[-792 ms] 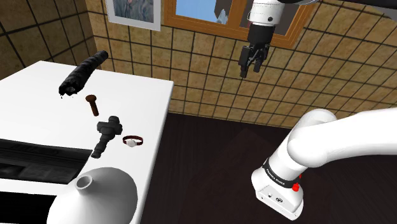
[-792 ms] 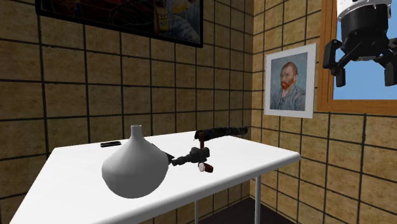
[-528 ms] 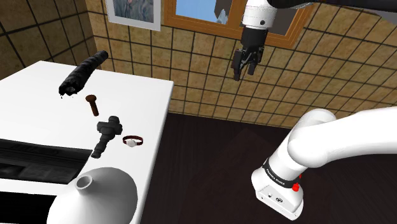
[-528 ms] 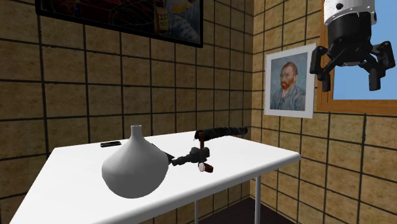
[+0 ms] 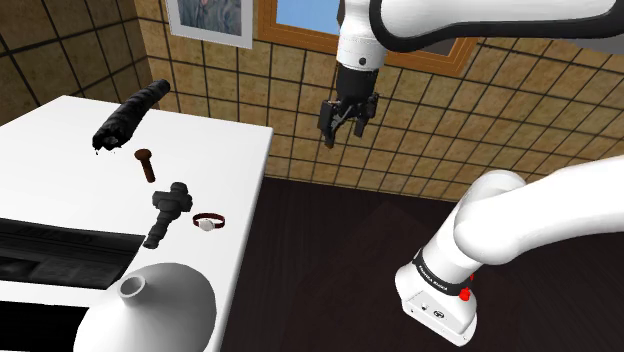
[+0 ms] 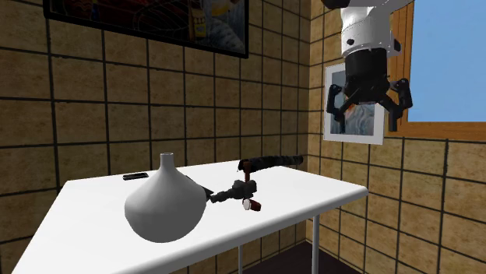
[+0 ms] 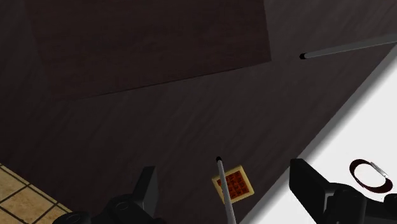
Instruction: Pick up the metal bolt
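Located the all-black two-finger gripper (image 5: 342, 133) in the upper middle of the shoulder view. Hanging in the air before the brown tiled wall (image 5: 520, 90), past the right-hand edge of the white table (image 5: 215, 150) and well apart from it. Recorded jaws standing wide apart with nothing between them. Confirmed the same at the upper right of the second exterior view, with the gripper (image 6: 363, 121) in front of a framed portrait (image 6: 343, 134). Confirmed again in the wrist view, with the gripper (image 7: 229, 184) over dark floor (image 7: 127, 95).

Found the short rust-brown bolt with a round head (image 5: 145, 163) standing upright on the table, left of centre in the shoulder view, untouched. Noted just above it a long black twisted rod (image 5: 128, 115) and just below it a dark grey T-shaped fitting (image 5: 168, 212). Noted to the right of that fitting a small wristwatch with a dark red strap (image 5: 208, 223), near the table's edge. Noted a pale grey narrow-necked vase (image 5: 160, 305) at the lower left.

In the second exterior view, could not pick out the bolt with certainty among the dark items behind the vase (image 6: 165, 204).

In the wrist view, saw a small orange waffle-patterned square (image 7: 238, 181) on the floor.
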Available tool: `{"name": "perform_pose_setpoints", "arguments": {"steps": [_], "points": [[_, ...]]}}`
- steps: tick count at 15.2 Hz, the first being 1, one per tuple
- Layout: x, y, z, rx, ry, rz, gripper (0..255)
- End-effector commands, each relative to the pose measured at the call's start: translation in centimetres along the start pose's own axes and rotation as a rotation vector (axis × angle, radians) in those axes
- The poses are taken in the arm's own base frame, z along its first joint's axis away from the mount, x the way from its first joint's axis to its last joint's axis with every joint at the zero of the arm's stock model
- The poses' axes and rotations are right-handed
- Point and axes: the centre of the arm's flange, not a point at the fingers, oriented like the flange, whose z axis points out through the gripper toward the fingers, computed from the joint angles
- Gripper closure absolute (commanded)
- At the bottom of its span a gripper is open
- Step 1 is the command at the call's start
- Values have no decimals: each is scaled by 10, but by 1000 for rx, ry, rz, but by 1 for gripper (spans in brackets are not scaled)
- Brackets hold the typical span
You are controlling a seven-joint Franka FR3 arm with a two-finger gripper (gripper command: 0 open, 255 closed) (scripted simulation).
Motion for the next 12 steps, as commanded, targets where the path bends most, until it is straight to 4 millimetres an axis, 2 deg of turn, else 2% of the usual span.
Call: {"name": "perform_pose_setpoints", "arguments": {"steps": [1,12], "points": [[6,-22,10,-4,15,19,0],[48,-153,61,-32,90,115,0]]}}
